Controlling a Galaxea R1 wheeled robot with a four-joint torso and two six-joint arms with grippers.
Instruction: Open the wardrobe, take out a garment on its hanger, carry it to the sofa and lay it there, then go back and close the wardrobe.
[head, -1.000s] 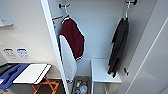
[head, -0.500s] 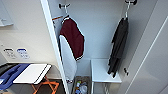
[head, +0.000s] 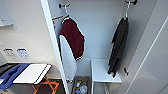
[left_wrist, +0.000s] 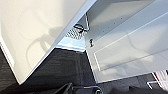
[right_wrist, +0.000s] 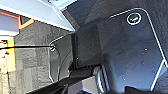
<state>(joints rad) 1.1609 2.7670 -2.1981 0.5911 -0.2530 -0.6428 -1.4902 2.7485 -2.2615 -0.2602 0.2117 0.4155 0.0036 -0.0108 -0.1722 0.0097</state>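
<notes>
The wardrobe (head: 100, 32) stands open in front of me in the head view, its left door (head: 30, 37) and right door (head: 152, 60) swung wide. On the right side inside, the dark garment (head: 119, 45) hangs long and limp from a white hanger (head: 127, 11) hooked on a dark peg. The left wrist view looks past a white door panel (left_wrist: 37, 32) down to the dark carpet (left_wrist: 67, 67).
A maroon jacket with white sleeves (head: 73, 41) hangs on the left inside. Below the garment is a white shelf (head: 102, 71), and a bin of small items (head: 81, 86) sits on the wardrobe floor. A white-topped folding table with orange legs (head: 32, 73) stands at the left.
</notes>
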